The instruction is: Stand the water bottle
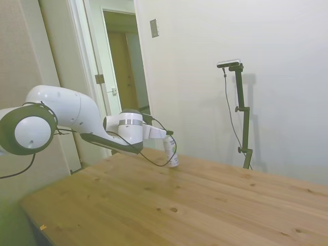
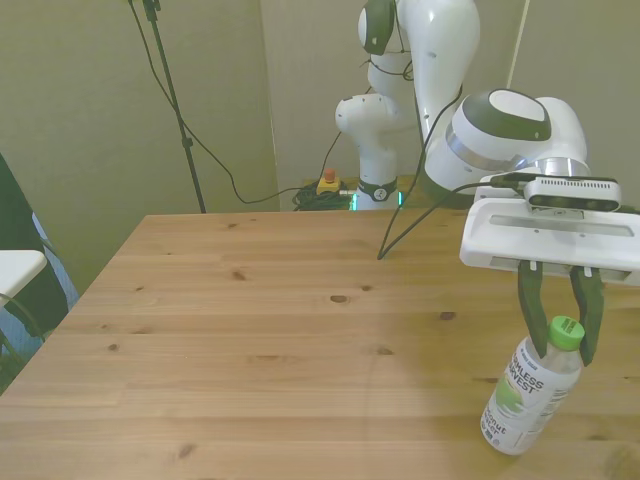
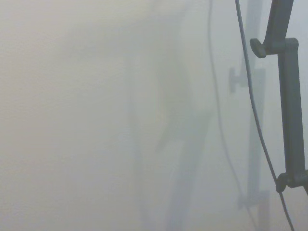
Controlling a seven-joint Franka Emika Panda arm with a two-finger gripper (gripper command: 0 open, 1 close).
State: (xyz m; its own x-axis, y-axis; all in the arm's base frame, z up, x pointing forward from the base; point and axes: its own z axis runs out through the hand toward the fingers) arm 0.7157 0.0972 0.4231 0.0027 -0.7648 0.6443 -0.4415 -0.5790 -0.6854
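The water bottle (image 2: 523, 392) is small and clear, with a green cap and a white label with green marks. It leans at a tilt, its base resting on the wooden table (image 2: 260, 330) near the front view's right and close to the near edge. My gripper (image 2: 562, 350) reaches in nearly level, and its dark fingers (image 2: 531, 312) are shut on the bottle's neck, one on each side of the cap. From the side, the bottle (image 1: 170, 152) hangs almost upright from the gripper (image 1: 167, 139), bottom touching the table. The wrist view holds blurred wall, with a dark stand and a cable at the right.
Black cables (image 2: 400, 225) loop from my arm down toward the table's far edge. A small box with a red button (image 2: 328, 180) sits behind the table by the robot base. A white surface (image 2: 15, 270) stands off the front view's left edge.
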